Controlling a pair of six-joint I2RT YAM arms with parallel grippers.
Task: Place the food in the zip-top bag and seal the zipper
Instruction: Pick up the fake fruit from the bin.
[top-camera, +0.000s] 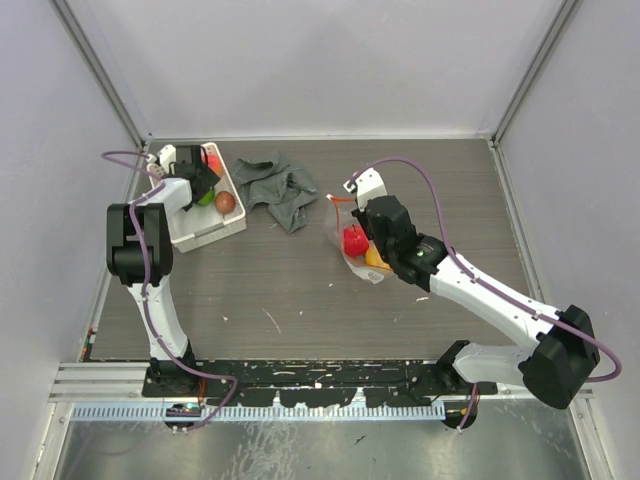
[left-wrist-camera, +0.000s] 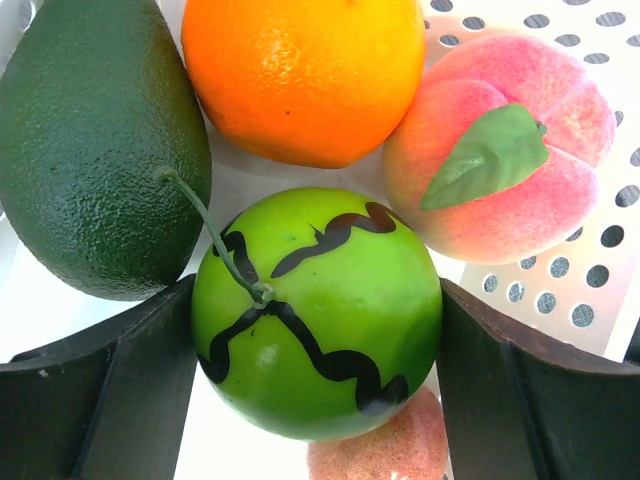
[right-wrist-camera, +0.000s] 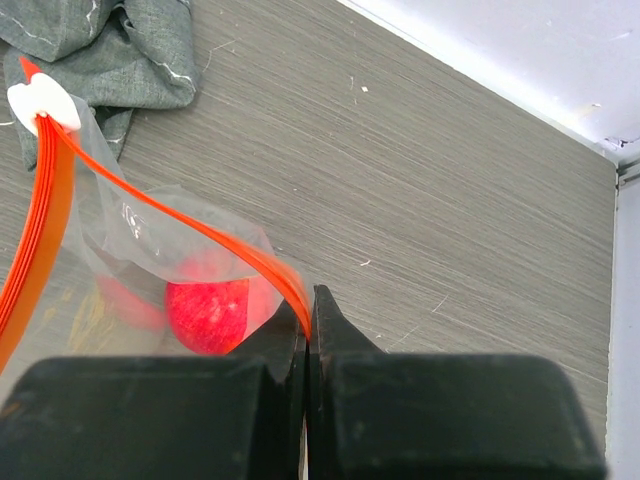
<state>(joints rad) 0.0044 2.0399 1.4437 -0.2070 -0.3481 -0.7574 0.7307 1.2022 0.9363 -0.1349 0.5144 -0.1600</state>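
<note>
My left gripper (left-wrist-camera: 315, 390) reaches down into the white basket (top-camera: 205, 236). Its fingers (left-wrist-camera: 100, 400) press both sides of a bright green fruit (left-wrist-camera: 320, 310) with black wavy lines. Around that fruit lie a dark green avocado (left-wrist-camera: 95, 150), an orange (left-wrist-camera: 300, 70), a pink peach (left-wrist-camera: 510, 150) and a pinkish fruit (left-wrist-camera: 385, 455). A brown fruit (top-camera: 225, 201) also sits in the basket. My right gripper (right-wrist-camera: 308, 310) is shut on the red-orange zipper (right-wrist-camera: 190, 225) of the clear bag (right-wrist-camera: 130, 230). It holds the mouth apart. A red fruit (right-wrist-camera: 205, 310) and a yellow-orange one (top-camera: 375, 258) lie inside the bag (top-camera: 340, 215).
A crumpled grey cloth (top-camera: 280, 190) lies between the basket and the bag. The zipper's white slider (right-wrist-camera: 42, 105) sits at the far end of the strip, near the cloth (right-wrist-camera: 100, 40). Grey walls close in the table at the back and on both sides.
</note>
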